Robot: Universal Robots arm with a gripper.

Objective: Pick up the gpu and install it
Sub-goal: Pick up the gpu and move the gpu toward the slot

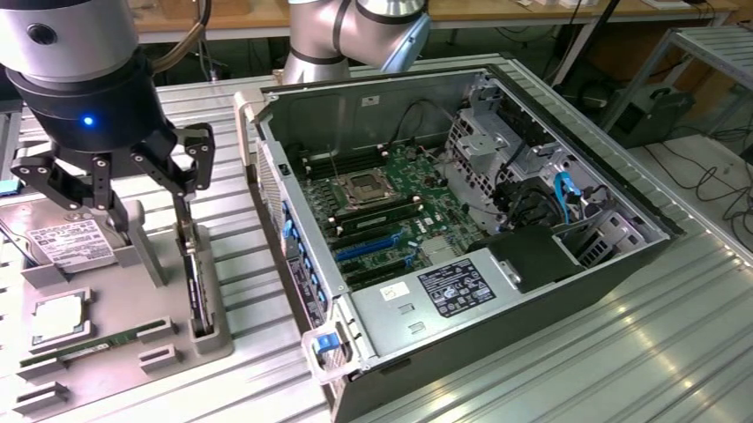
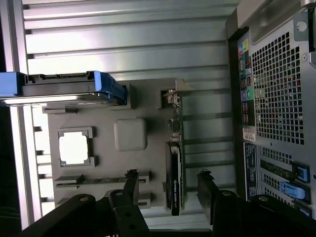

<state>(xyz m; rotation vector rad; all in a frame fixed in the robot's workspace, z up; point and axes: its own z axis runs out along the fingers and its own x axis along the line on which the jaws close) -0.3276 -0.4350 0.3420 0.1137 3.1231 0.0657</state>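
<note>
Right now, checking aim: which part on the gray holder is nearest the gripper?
The gpu, the card standing on edge beside the computer case, under the open gripper; hard drive, processor and memory stick lie farther off.

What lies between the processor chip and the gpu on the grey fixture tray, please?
A plain grey rounded block stands between the processor chip and the gpu, apart from both, as the wrist view shows.
</note>
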